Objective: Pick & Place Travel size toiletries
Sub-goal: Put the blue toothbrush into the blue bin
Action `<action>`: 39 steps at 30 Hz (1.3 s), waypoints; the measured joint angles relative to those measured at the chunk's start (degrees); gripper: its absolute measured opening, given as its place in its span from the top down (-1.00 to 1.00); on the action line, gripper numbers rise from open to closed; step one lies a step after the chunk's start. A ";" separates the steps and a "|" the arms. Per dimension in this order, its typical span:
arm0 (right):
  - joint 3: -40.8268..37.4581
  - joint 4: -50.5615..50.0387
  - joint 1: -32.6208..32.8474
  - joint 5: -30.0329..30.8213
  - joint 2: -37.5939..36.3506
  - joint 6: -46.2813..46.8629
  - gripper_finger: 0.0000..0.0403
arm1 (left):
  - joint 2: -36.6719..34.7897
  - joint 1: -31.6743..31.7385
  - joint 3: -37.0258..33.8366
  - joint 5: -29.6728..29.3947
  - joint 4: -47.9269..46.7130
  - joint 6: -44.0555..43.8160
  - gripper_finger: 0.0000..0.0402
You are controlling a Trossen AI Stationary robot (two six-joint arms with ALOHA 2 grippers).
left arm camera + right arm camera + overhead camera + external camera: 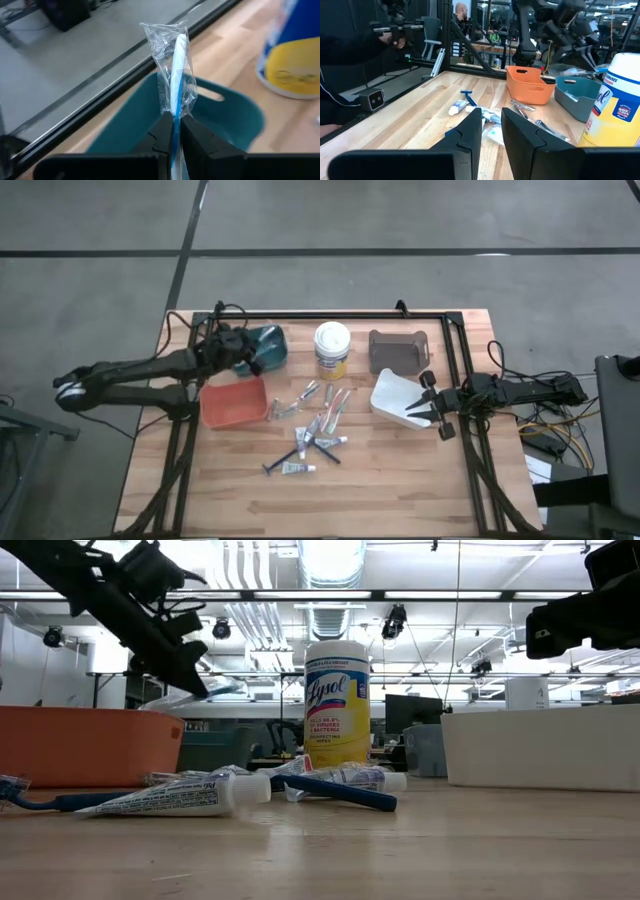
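Left gripper (pixel 172 131) pinches a clear-wrapped blue-and-white toothbrush (pixel 177 70) above the teal plastic bin (pixel 227 117). Right gripper (pixel 491 125) empty, fingers narrowly apart, beside the white bin (pixel 395 398). Remaining tubes, razors, toothbrushes (pixel 312 435) lie mid-table.

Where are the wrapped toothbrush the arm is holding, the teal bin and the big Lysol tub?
wrapped toothbrush (pixel 176 65): left wrist view, on its clear wrapper above the tool.
teal bin (pixel 230 117): left wrist view, on its inner wall.
Lysol tub (pixel 336 705): low view, on its yellow label.
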 joint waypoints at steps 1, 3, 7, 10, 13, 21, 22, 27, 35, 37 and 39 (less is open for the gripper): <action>0.00 -0.01 -0.01 -0.01 0.00 0.00 0.65 | 0.13 0.86 0.00 0.03 0.00 0.00 0.85; 0.00 -0.01 -0.02 -0.02 0.00 0.00 0.63 | 0.62 2.12 0.00 0.02 0.00 0.00 0.85; 0.00 -0.01 -0.02 0.00 0.00 0.00 0.60 | 2.64 2.91 -0.60 0.01 1.72 0.11 0.85; 0.00 0.00 -0.01 0.00 0.00 0.00 0.59 | 4.52 2.91 -1.65 -0.16 4.90 1.53 0.85; 0.00 -0.01 0.00 -0.02 0.00 0.00 0.58 | 6.14 2.91 -2.21 -0.42 6.99 2.15 0.85; 0.00 0.00 -0.01 -0.01 0.00 0.02 0.63 | 7.74 2.91 -3.42 -0.70 7.16 -0.04 0.85; 0.00 -0.01 0.00 -0.01 0.00 0.00 0.64 | 7.74 2.91 -3.74 -0.72 7.12 -0.07 0.85; 0.00 -0.01 -0.02 -0.01 0.00 0.01 0.66 | 7.74 2.89 -5.32 -0.76 7.40 -0.11 0.85; 0.00 0.01 -0.02 0.00 0.00 0.01 0.61 | 7.71 2.89 -6.85 -0.76 7.56 -0.42 0.85; 0.00 -0.01 -0.02 -0.02 0.00 0.02 0.60 | 7.70 2.89 -6.86 -0.76 7.54 -0.46 0.85; 0.00 -0.01 -0.01 -0.02 0.00 0.01 0.59 | 7.68 2.85 -6.86 -0.76 7.54 -0.94 0.85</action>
